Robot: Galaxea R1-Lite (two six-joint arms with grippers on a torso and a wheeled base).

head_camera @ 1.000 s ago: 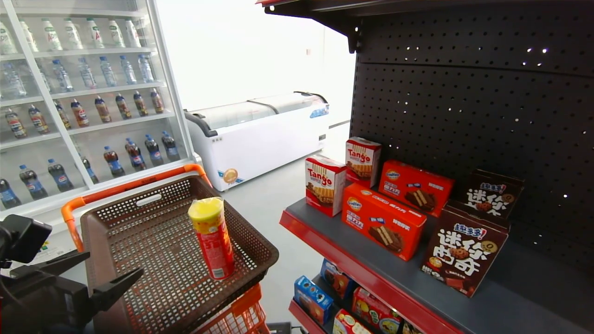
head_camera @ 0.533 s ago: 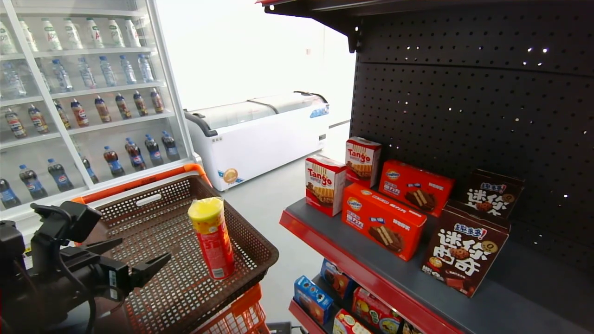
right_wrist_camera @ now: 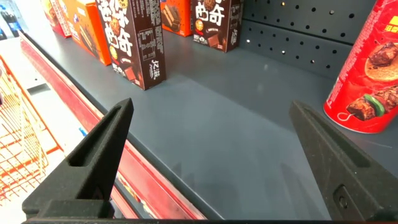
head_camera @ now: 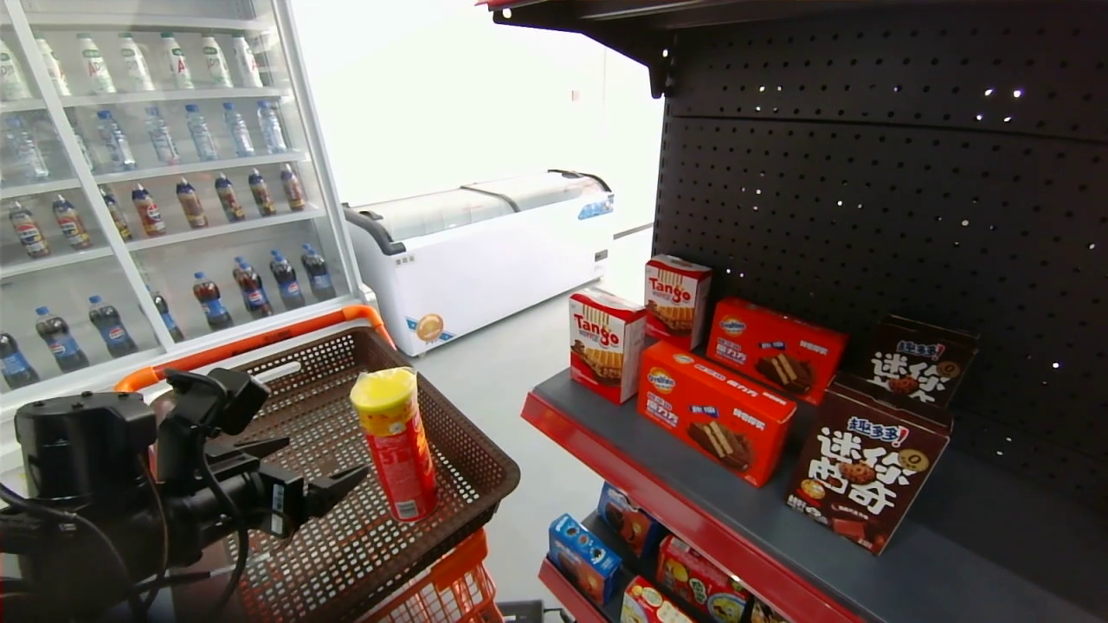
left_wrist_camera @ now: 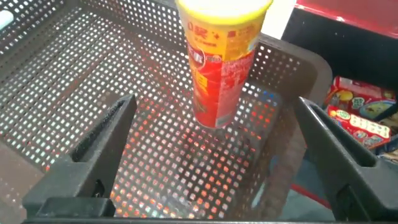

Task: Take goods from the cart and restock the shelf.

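Head view | chip can (head_camera: 394,443) stands upright in cart basket (head_camera: 459,433), long axis vertical, yellow lid up | left gripper (head_camera: 327,456) open, just beside can, not touching | right gripper (right_wrist_camera: 211,109) open above shelf (right_wrist_camera: 236,155)

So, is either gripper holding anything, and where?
Nothing. The left gripper is open short of the red yellow-lidded snack tube; the right gripper is open above the grey shelf.
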